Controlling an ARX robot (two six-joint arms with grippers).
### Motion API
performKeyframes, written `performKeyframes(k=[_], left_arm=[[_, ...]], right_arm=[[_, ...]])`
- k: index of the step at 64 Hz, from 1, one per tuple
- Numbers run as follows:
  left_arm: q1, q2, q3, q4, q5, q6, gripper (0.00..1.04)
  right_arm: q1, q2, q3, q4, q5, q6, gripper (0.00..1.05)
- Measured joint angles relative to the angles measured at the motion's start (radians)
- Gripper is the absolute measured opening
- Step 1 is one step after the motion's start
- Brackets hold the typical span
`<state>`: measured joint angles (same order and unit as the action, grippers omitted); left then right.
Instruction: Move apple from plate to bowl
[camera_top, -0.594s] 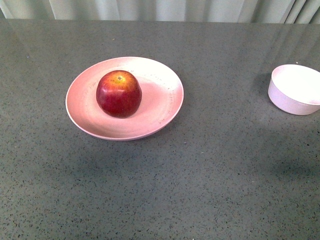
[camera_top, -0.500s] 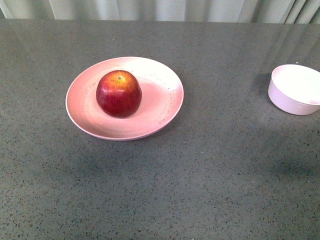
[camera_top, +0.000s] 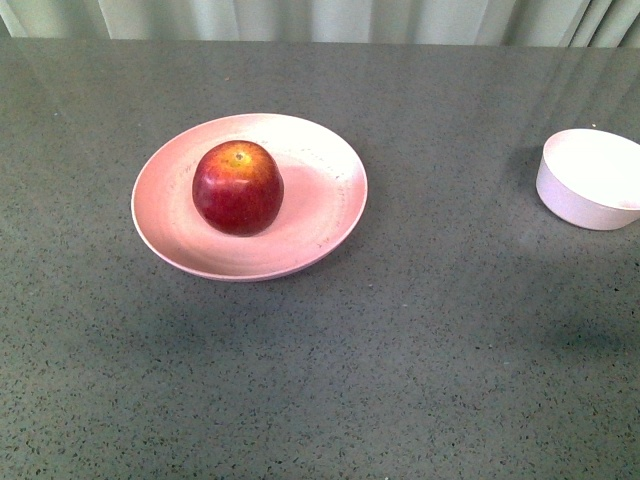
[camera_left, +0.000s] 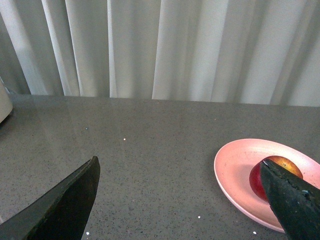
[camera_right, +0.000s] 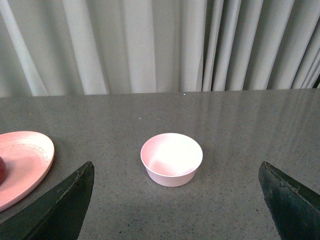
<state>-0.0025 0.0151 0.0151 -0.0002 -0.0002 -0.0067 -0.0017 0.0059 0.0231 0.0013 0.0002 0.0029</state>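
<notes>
- Front view: the apple (camera_top: 238, 187) sits on the plate (camera_top: 325, 205), a little left of the plate's middle, stem dimple up. It is the only thing on the plate. The bowl (camera_top: 590, 180) stands empty, well apart to the right on the table (camera_top: 400, 350). Neither arm shows here.
- The apple is round and glossy, so I judge that an off-centre squeeze could pop it loose. The shallow plate would do little to stop it rolling onto the table.
- Left wrist view: the left gripper (camera_left: 178, 172) is spread wide above the table and holds nothing. The apple (camera_left: 256, 179) is partly hidden behind one finger. A low sideways approach could catch the plate (camera_left: 235, 165) at its rim and shove it.
- Right wrist view: the right gripper (camera_right: 175, 197) is also spread wide and empty. The bowl (camera_right: 171, 159) lies ahead of it with nothing inside. The bowl looks only slightly wider than the apple, so an off-centre drop might hit the rim, tip the bowl or bounce out.
</notes>
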Motion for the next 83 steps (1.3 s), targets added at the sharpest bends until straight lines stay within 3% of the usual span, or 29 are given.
performKeyframes(k=[11,14,18,34,47,70,83], left_arm=[[0.0,0.0,0.0,0.0,0.0,0.0,0.96],[0.0,0.0,0.0,0.0,0.0,0.0,0.96],[0.0,0.0,0.0,0.0,0.0,0.0,0.96],[0.0,0.0,0.0,0.0,0.0,0.0,0.96],[0.0,0.0,0.0,0.0,0.0,0.0,0.96],[0.0,0.0,0.0,0.0,0.0,0.0,0.96],[0.0,0.0,0.0,0.0,0.0,0.0,0.96]], right_arm=[[0.002,0.005,0.003,-0.007,0.01,0.002,0.96],[0.012,0.109,0.07,-0.182,0.109,0.06,0.96],[-0.032,0.29,0.132,-0.247,0.14,0.07,0.96],[-0.228,0.905,0.273,0.193,0.019,-0.01,0.96],[-0.269,1.324,0.438,0.395,-0.041,-0.04,0.96],[-0.236,1.727,0.727,0.394,-0.122,-0.007,0.96],[-0.191,1.85,0.819,0.365,-0.113,0.003,0.96]])
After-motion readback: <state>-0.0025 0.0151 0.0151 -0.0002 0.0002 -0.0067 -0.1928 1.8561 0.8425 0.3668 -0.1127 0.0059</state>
